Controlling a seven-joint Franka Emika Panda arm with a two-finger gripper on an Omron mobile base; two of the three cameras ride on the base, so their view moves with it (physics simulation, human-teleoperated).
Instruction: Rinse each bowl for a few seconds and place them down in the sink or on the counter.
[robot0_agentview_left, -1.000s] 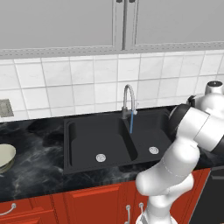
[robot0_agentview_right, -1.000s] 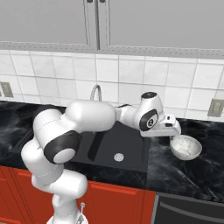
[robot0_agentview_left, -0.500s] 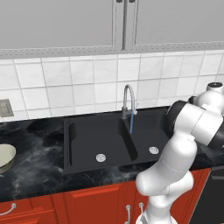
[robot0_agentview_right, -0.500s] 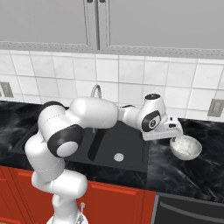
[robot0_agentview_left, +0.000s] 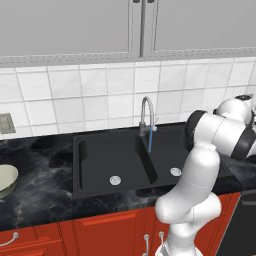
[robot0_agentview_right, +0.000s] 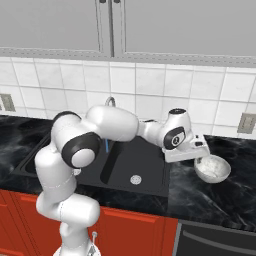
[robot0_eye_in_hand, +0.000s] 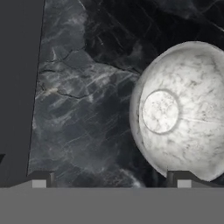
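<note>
White-grey bowl (robot0_agentview_right: 212, 168) sits upright on the black marble worktop (robot0_agentview_right: 220, 200), right of the sink (robot0_agentview_right: 135, 172). Hand (robot0_eye_in_hand: 111, 181) hovers just over the bowl's sink-side rim, fingers spread wide apart, nothing held. Greenish-cream bowl (robot0_agentview_left: 6, 181) rests on the worktop well left of the sink. Steel faucet (robot0_agentview_left: 146, 116) stands behind the sink.

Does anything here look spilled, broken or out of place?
Nothing stands out. The white-grey bowl sits upright on the black counter right of the sink, whole and dry-looking. The greenish bowl rests upright on the counter far to the left. A thin blue stream runs from the faucet into the sink. No spill shows.
</note>
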